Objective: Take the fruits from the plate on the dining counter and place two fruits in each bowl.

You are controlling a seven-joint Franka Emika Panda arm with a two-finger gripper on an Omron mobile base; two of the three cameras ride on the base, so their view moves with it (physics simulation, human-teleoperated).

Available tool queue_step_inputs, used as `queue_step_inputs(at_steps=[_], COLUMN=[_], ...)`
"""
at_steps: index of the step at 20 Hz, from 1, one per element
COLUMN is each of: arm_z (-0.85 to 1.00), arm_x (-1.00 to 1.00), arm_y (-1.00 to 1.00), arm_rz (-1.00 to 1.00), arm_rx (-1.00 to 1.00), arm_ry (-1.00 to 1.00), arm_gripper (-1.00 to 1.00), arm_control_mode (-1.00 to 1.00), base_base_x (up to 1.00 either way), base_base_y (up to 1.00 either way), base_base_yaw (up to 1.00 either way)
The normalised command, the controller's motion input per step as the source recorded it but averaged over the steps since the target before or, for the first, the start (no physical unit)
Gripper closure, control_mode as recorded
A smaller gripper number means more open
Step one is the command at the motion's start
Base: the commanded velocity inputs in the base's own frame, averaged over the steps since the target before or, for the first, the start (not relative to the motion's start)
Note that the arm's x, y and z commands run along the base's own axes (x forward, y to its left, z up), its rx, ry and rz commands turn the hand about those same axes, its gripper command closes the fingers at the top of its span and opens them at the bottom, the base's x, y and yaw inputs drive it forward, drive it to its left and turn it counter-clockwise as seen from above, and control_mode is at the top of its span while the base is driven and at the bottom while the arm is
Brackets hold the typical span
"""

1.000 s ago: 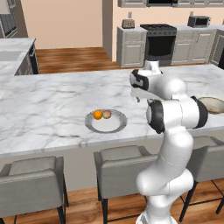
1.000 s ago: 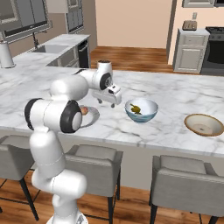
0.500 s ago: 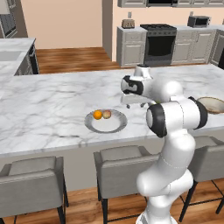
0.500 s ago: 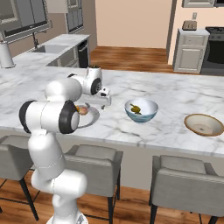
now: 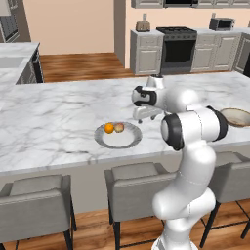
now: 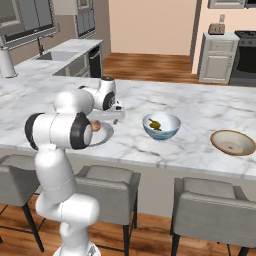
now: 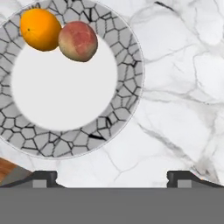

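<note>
The grey plate (image 7: 127,100) lies on the white marble dining counter (image 5: 58,122) and carries two fruits side by side at its rim: an orange (image 7: 40,29) and a pinkish-red peach (image 7: 78,40). My gripper (image 7: 113,177) hovers open and empty over the plate's right edge, pointing down, clear of both fruits. From the left base view the gripper (image 5: 143,116) hangs just right of the plate (image 5: 118,139). The white and light-blue bowl (image 6: 161,126) holds a yellow banana (image 6: 155,124) and something darker that is too small to make out. The tan bowl (image 6: 232,142) stands empty further right.
Grey stools (image 5: 134,178) line the counter's near edge. A sink and a white canister (image 6: 6,62) are at the far left of the back counter. Grey cabinets with a stove (image 5: 178,46) stand behind.
The gripper has swung left, from beside the light-blue bowl to above the plate's edge, staying open and empty. Fruits, bowls and plate have not moved.
</note>
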Motion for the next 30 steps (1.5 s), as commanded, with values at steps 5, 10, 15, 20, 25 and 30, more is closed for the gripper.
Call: queue_step_inputs(at_steps=[5,10,15,20,25,30], arm_z=[-0.2,-0.2,-0.27,-0.2,-0.15,-0.29], arm_x=[0.21,0.38,0.48,0.46,0.36,0.28], arm_y=[0.43,0.64,0.49,0.25,0.05,0.09], arm_rz=[0.18,0.05,0.02,0.02,0.0,0.0], arm_rx=[0.0,0.0,0.0,0.0,0.0,0.0], arm_ry=[0.0,0.0,0.0,0.0,0.0,0.0], arm_gripper=[-1.0,-1.0,-1.0,-1.0,-1.0,-1.0], arm_control_mode=[-1.0,-1.0,-1.0,-1.0,-1.0,-1.0], base_base_x=[0.0,0.0,0.0,0.0,0.0,0.0], base_base_y=[0.0,0.0,0.0,0.0,0.0,0.0], base_base_yaw=[0.0,0.0,0.0,0.0,0.0,0.0])
